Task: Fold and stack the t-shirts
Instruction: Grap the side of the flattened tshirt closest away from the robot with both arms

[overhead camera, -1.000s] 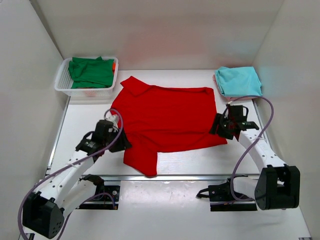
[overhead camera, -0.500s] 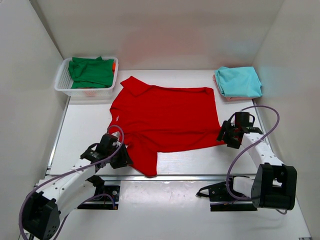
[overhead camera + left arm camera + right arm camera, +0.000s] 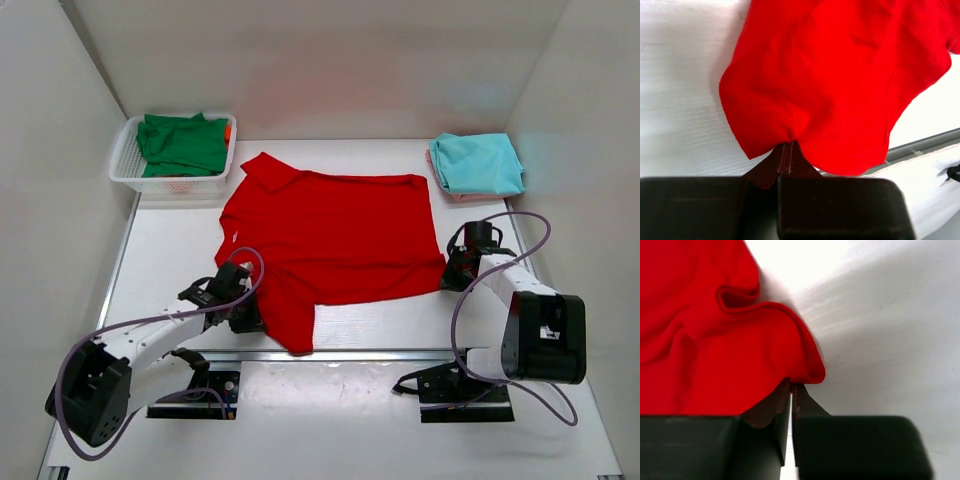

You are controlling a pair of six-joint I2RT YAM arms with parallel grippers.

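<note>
Flat white table (image 3: 160, 250), boxed in by plain white walls (image 3: 320, 60) at the back and both sides. Across the middle, spread mostly flat, a bright red t-shirt (image 3: 330, 240): straight far edge, one sleeve pointing to the far left, a bunched lobe hanging down to the rail at the near table edge. At the far left corner, a white mesh basket (image 3: 170, 185) with a dark green t-shirt (image 3: 180, 145) crumpled inside, just beside the red sleeve. At the far right corner, a teal t-shirt (image 3: 478, 163) folded into a neat square, near the red cloth but not touching it. Bare table along the left side and in a strip at the near right. Left end effector (image 3: 786, 150) clamped tight on the red t-shirt's near-left edge, fingers pressed together with cloth puckered between them. Right end effector (image 3: 791, 390) pinched on the near-right corner, only a thin slit between the fingers, hem curling over the tips.
</note>
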